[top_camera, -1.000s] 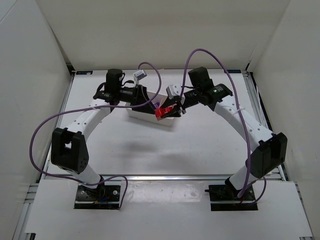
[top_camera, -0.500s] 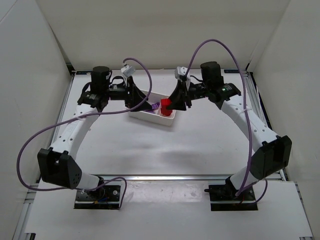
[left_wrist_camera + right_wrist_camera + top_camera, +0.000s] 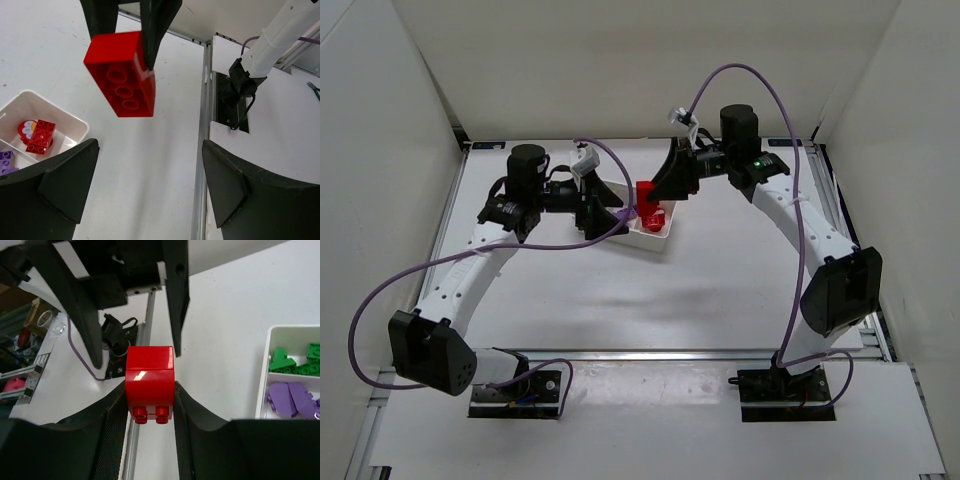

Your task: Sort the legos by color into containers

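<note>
The right gripper (image 3: 150,392) is clenching a red brick (image 3: 149,377), its two dark fingers (image 3: 156,25) pressing flat against the brick's long sides. In the right wrist view the studs are pointing back toward the camera, and in the left wrist view the brick's hollow underside is showing three round tubes (so a long brick, not a square one). It is hanging in the air clear of the white table (image 3: 125,170), close by the end of the tray (image 3: 656,243); whether it is directly over a compartment cannot be told.

The left gripper (image 3: 150,175) is standing spread wide with nothing between its fingers, and it is facing the held brick from the other side without touching it.

In the tray, the end compartment is holding small red bricks (image 3: 39,136), the next one a purple brick (image 3: 6,162). The right wrist view is showing green bricks (image 3: 295,362) in one compartment and purple bricks (image 3: 292,400) in the one beside it, a thin wall parting them.

Small white tags (image 3: 585,158) are sitting on the purple cable (image 3: 380,290) (any writing on them is too small to read).
</note>
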Tool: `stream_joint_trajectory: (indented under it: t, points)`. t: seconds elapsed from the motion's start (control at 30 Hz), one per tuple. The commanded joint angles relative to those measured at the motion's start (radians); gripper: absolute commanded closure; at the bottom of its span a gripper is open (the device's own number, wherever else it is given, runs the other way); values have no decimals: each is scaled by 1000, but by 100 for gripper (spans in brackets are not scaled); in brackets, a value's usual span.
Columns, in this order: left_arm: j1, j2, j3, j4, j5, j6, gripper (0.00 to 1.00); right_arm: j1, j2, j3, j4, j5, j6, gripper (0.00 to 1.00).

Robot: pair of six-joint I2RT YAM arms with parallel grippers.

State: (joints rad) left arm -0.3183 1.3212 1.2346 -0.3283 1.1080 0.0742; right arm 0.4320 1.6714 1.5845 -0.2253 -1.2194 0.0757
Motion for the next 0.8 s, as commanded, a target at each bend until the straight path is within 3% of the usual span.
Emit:
stream_joint_trajectory:
  t: [0.0,0.43,0.77]
  points:
    - [-5,-11,-15,52,38,35,6,2,1,68,90,-68,85,100]
    - [-8,59,34,149,96,-57,14,48,22,94,101,-97,58,100]
    - [-25,102,77,176,122,-102,21,68,25,120,3,-80,-43,100]
